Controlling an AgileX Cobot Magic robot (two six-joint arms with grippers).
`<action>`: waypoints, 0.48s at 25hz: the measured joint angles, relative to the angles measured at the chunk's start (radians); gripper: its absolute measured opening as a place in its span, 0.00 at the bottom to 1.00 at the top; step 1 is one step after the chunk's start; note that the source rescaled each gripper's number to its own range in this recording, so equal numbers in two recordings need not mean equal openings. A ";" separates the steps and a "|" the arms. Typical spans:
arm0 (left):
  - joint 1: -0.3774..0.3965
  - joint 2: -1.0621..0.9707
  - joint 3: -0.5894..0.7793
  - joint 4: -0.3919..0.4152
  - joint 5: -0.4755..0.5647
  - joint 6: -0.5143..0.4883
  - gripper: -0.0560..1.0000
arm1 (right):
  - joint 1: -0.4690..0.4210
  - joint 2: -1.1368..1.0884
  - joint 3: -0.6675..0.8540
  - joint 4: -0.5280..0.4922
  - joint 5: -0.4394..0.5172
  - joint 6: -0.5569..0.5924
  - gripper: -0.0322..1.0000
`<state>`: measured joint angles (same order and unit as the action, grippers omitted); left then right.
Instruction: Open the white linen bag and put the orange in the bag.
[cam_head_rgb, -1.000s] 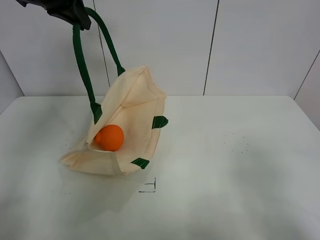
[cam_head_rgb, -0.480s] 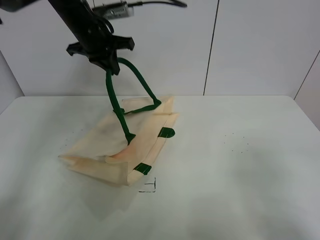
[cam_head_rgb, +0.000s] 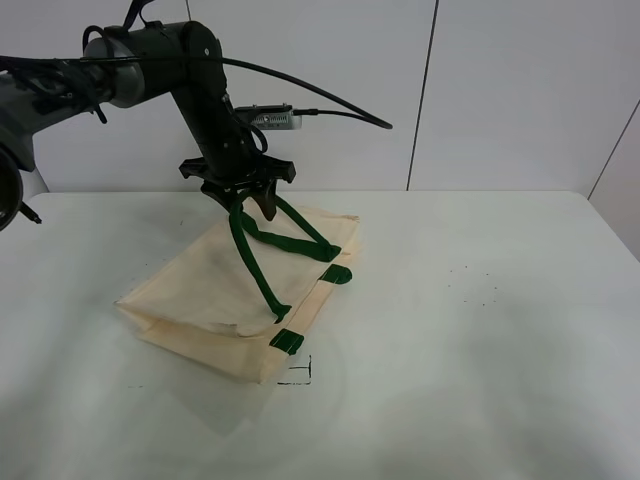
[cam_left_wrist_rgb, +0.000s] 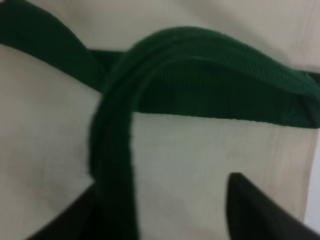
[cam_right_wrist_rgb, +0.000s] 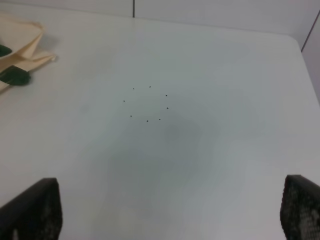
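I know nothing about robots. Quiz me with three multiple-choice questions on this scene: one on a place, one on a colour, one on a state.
1. Where does the white linen bag lie?
A. on the table
B. on the floor
C. on a shelf

2. What colour are the strap handles?
A. red
B. dark green
C. blue

3. How is the right claw?
A. clamped on the bag
C. open and empty
B. holding fruit

Answers: 1 A, it rests on the white table; 2 B, both views show green; 3 C, only bare table lies between its fingers.
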<state>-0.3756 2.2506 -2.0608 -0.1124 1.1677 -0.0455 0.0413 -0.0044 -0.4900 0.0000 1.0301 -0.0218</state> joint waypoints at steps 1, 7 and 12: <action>0.000 0.000 0.016 0.005 -0.005 0.000 0.78 | 0.000 0.000 0.000 0.000 0.000 0.000 1.00; 0.005 0.001 0.107 0.107 0.002 -0.014 0.83 | 0.000 0.000 0.000 0.000 0.000 0.000 1.00; 0.046 -0.016 0.108 0.135 -0.008 -0.028 0.83 | 0.000 0.000 0.000 0.000 0.000 0.000 1.00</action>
<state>-0.3294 2.2341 -1.9527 0.0222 1.1596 -0.0732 0.0413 -0.0044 -0.4900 0.0000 1.0301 -0.0218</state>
